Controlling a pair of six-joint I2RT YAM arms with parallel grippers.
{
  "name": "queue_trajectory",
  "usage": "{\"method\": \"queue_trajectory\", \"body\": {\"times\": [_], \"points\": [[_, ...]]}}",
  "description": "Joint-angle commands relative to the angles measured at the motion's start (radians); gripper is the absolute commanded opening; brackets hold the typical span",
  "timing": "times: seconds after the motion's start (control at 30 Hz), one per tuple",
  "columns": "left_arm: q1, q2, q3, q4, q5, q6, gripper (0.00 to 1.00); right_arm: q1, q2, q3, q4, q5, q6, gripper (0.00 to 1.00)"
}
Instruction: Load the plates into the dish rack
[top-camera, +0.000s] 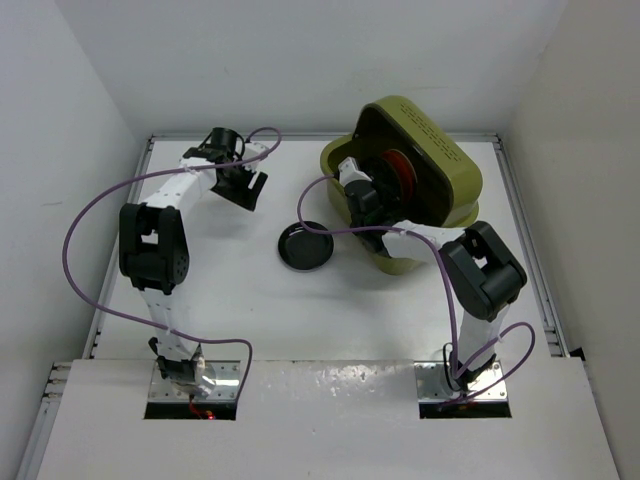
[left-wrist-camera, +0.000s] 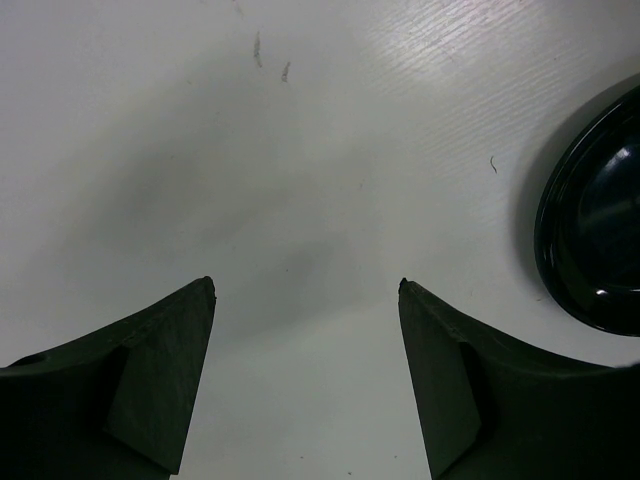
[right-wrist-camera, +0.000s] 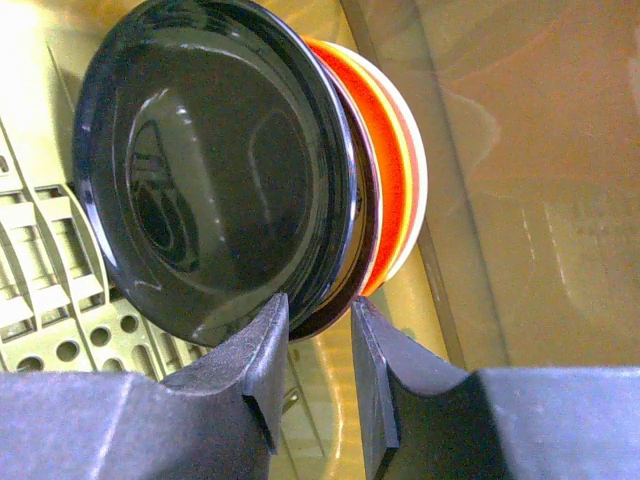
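— Plates (right-wrist-camera: 392, 180), location?
— A row on edge inside the dish rack (top-camera: 455, 175), front black plate (right-wrist-camera: 220, 170) nearest the camera; second black plate (top-camera: 306, 245) flat on the table (top-camera: 230, 300)
— Grippers?
— Right gripper (right-wrist-camera: 320, 310): narrowly parted astride the front black plate's rim. Left gripper (left-wrist-camera: 305, 290): wide, empty, over the table

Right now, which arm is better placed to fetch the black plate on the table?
Left. Its hand hangs open and empty near that plate. The right hand is down in the rack, straddling a racked plate's rim.
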Motion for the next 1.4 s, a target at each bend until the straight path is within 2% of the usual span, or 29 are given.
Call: {"method": "queue_trajectory", "body": {"times": [0.0,0.47,0.73,0.9,1.1,1.17,1.23,1.27,1.3,1.37], "points": [[0.013,-0.058,0.001,0.010,0.015,0.008,0.78,0.004,-0.040,-0.003,0.032,0.022,-0.016,0.31],[0.013,-0.067,-0.017,0.010,0.015,0.017,0.78,0.010,-0.091,-0.021,0.055,0.042,-0.038,0.38],[0.013,-0.067,-0.026,0.010,0.015,0.026,0.78,0.028,-0.157,0.009,0.037,0.059,-0.022,0.58],[0.013,-0.067,0.003,0.010,0.025,0.036,0.78,0.034,-0.259,0.035,-0.133,0.015,0.105,0.70],[0.013,-0.085,0.003,0.010,0.034,0.056,0.78,0.039,-0.371,0.060,-0.302,-0.057,0.230,0.78],[0.013,-0.085,0.003,0.019,0.034,0.056,0.78,0.041,-0.392,0.078,-0.334,-0.138,0.260,0.81],[0.013,-0.107,0.003,0.019,0.034,0.056,0.78,0.038,-0.410,0.135,-0.436,-0.247,0.312,0.83],[0.013,-0.107,0.003,0.019,0.034,0.056,0.78,0.030,-0.412,0.158,-0.519,-0.396,0.324,0.83],[0.013,-0.119,-0.008,0.029,0.034,0.045,0.78,0.028,-0.404,0.208,-0.598,-0.454,0.346,0.83],[0.022,-0.144,-0.019,0.029,0.034,0.033,0.78,0.028,-0.360,0.319,-0.705,-0.655,0.393,0.74]]}}
